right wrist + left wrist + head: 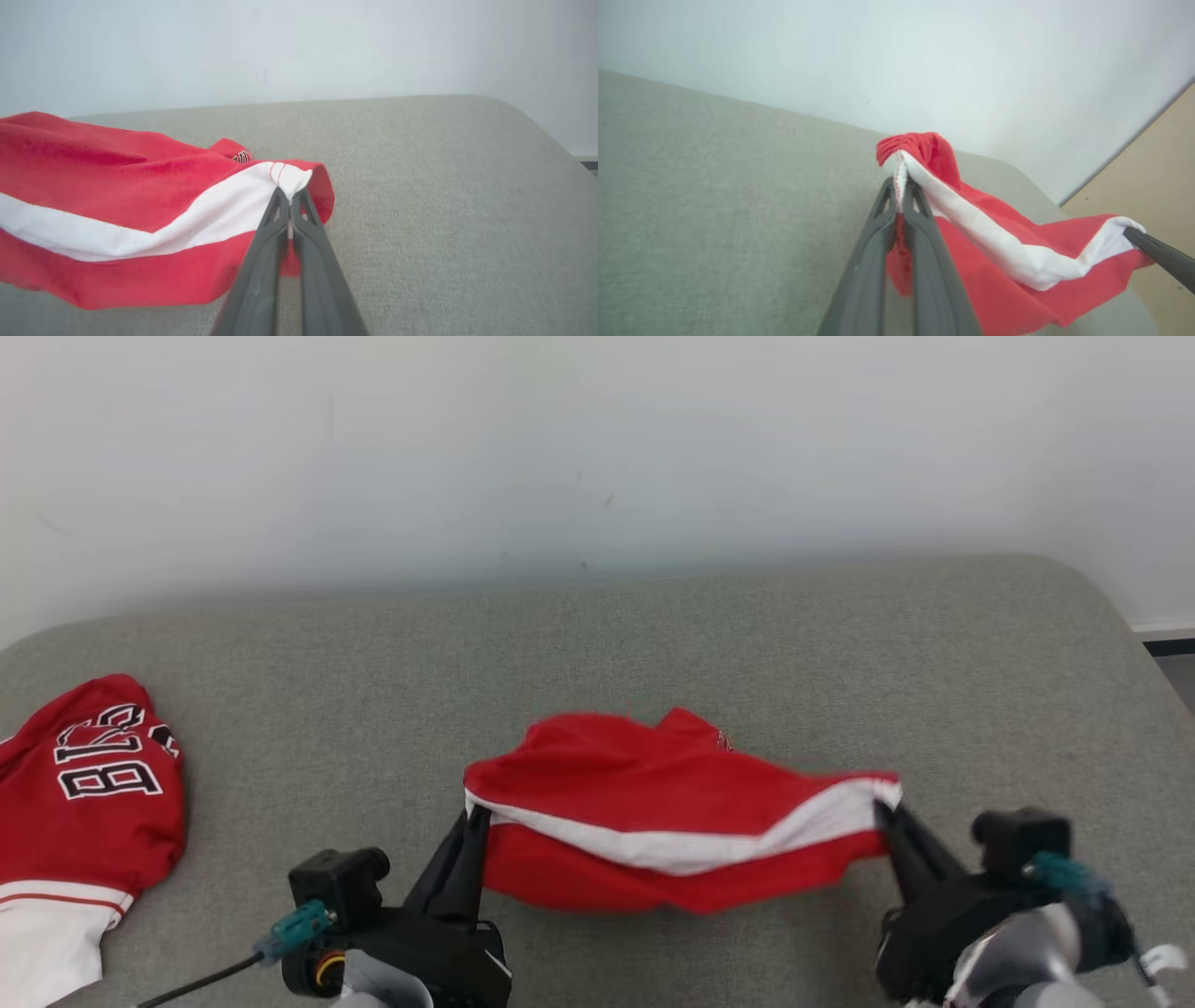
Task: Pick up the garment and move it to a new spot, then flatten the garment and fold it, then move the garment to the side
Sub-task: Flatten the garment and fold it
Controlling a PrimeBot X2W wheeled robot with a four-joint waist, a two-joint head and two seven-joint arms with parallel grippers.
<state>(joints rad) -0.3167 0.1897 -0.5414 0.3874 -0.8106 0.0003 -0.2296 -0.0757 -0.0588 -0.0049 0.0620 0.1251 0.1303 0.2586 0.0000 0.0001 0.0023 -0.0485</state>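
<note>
Both ends are pinched tight: the left gripper (474, 821) is clamped on one end of the red garment's (653, 803) white band and the right gripper (884, 810) on the other. The cloth sags between them over the grey surface (653, 635). Another red jersey (89, 793) lies far left.

I'm counting two red tops here: one striped garment (681, 803) and one lettered jersey (89, 793). Also two grippers: left gripper (475, 818), right gripper (883, 810).
</note>
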